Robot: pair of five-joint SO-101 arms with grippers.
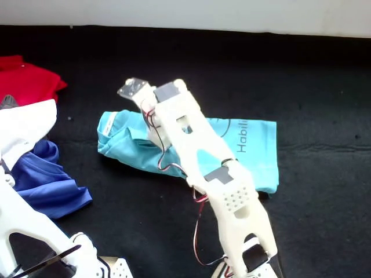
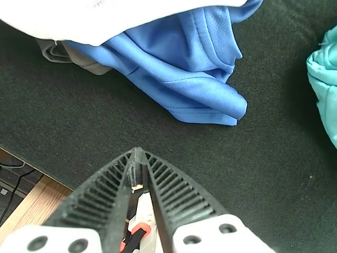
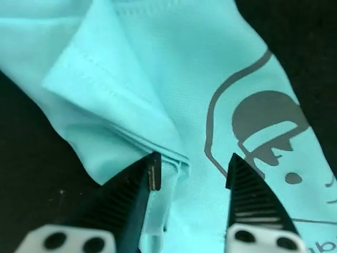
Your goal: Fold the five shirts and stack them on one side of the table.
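Turquoise shirt (image 1: 243,153), printed side up. Lies mid-table on the black cover (image 1: 324,75), flat at one end, bunched into folds at the end nearer the other shirts. Right gripper (image 3: 192,169) directly above it, claw spread. Straddles a stitched, folded edge: one fingertip (image 3: 154,171) right at that edge, the other over the grey print. Right arm (image 1: 203,156) stretched across the shirt from the near side of the table.

Off to one side, apart from the turquoise one: a loose pile. Blue shirt (image 1: 46,182) crumpled, nearest the turquoise. White shirt (image 1: 26,124) partly over it. Red shirt (image 1: 26,78) beyond, toward the far edge. Strip of grey cloth (image 2: 58,52) peeking from under the white.

Left gripper (image 2: 138,154) above bare black cover, near the blue shirt, not touching it. Claw pressed together, nothing between the fingers. Past the table edge: wooden floor (image 2: 31,211) and cables (image 2: 8,171).
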